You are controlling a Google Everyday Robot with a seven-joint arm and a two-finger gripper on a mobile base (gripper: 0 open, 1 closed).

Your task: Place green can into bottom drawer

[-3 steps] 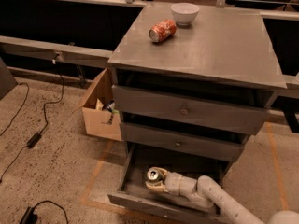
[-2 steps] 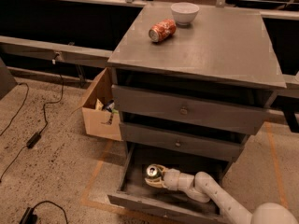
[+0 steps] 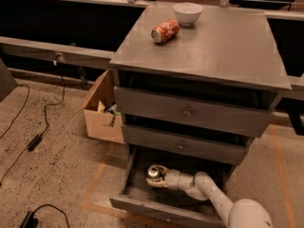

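Note:
The bottom drawer (image 3: 142,204) of the grey metal cabinet is pulled open. My white arm reaches into it from the lower right. The gripper (image 3: 156,177) is inside the drawer at its left part, opening around the green can (image 3: 153,171). The can stands upright with its silver top showing; its sides are mostly hidden by the fingers. I cannot tell if the can rests on the drawer floor.
An orange-red can (image 3: 165,31) lies on its side on the cabinet top beside a white bowl (image 3: 187,13). Two knobbed drawers above are closed. A cardboard box (image 3: 101,113) stands left of the cabinet. Cables (image 3: 33,141) lie on the floor at left.
The gripper with the can has moved slightly left and deeper into the bottom drawer.

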